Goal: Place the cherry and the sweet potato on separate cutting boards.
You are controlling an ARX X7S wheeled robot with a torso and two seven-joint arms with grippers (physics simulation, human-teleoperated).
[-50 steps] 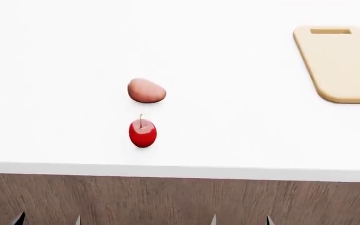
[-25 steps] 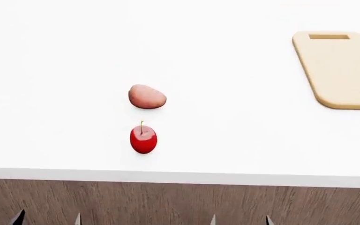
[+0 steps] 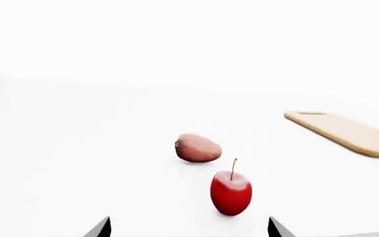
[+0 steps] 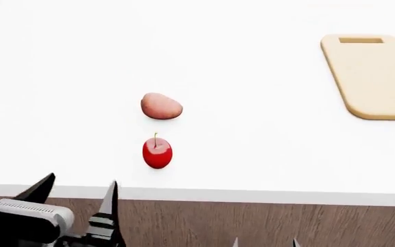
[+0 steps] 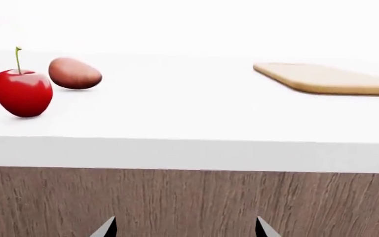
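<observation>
From the head, the cherry (image 4: 157, 153) stands near the white worktop's (image 4: 252, 154) front edge, the potato (image 4: 161, 106) just beyond it, a board (image 4: 376, 77) far right. The left hand (image 4: 77, 191) is spread, empty, below the edge. Both wrist views show the same; the right hand (image 5: 184, 228) is spread, low.

Cutting board (image 4: 376, 74) cropped at edge

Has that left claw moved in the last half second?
Yes. The left gripper has risen into the head view, toward the table edge near the cherry.
</observation>
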